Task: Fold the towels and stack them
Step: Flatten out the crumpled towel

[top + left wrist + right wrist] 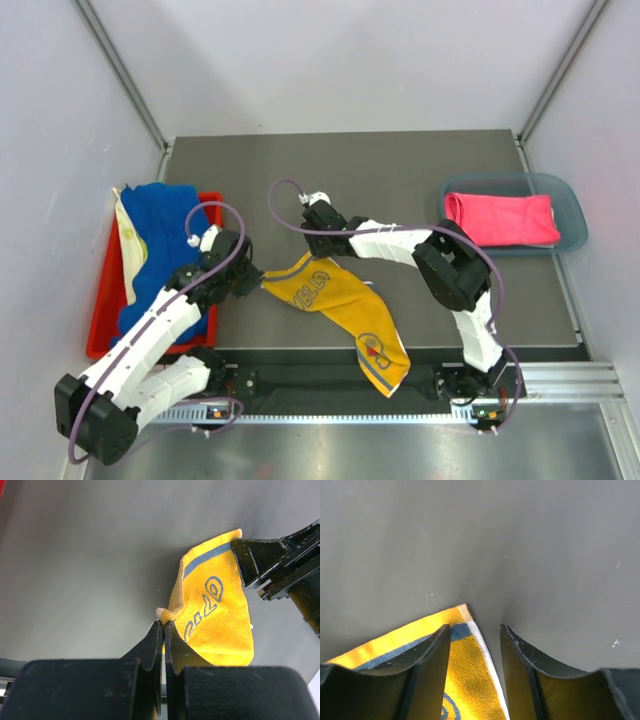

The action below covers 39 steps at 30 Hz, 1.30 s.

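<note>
I'm pinching the yellow towel in the left gripper; the right gripper is hanging spread astride another corner. Only the top view is showing the pink towel.

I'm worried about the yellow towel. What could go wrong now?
The right end effector is open with only the edge of the yellow towel between its fingers, so closing might miss it. The left end effector pinches only a small fold, which may slip. The towel's other end drapes over the front rail and could snag.
</note>
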Motion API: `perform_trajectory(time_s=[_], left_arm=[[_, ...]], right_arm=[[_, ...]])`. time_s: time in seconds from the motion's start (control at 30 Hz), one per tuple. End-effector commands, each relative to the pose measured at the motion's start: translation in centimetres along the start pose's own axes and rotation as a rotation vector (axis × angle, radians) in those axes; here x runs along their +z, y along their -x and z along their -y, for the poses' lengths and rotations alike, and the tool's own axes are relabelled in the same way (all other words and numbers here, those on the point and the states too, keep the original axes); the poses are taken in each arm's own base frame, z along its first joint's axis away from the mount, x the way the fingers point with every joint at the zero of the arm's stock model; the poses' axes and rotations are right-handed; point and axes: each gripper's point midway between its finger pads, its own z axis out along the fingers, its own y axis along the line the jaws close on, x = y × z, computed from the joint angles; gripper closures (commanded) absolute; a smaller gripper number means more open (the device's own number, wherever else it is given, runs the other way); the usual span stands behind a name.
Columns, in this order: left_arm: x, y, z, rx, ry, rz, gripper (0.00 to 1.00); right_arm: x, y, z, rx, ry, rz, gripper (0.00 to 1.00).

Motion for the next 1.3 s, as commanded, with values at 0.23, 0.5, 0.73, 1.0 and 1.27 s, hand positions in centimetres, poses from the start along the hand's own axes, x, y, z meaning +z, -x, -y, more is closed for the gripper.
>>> perform_trajectory(time_s=[0.23,0.5,0.73,1.0,1.27], left_arm=[[0.1,1.2,1.1,-0.012,-0.033,0.050,1.00],[0.5,1.1,1.2,-0.003,-0.033,0.046,1.00],[0.8,1.5,1.7,0.025,-0.042,0.063,1.00],[0.6,4.6,6.4,0.279,-0.090,0.108,1.00],[-2.0,10.5,15.3,0.450,-0.178,0.236,1.00]], right_arm=[[0.6,-2.3,-1.5,-0.096,-0.070,-0.071,0.57],[1.0,-2.9,-2.6,-0.084,-0.037,-0.092,0.73],[0.3,-1.8,-3.0,-0.021,0.038,-0.071,0.99],[-7.3,7.0,3.0,0.121,0.020,0.179,1.00],[-15.4,14.2,9.7,0.198,-0.052,0.430,1.00]])
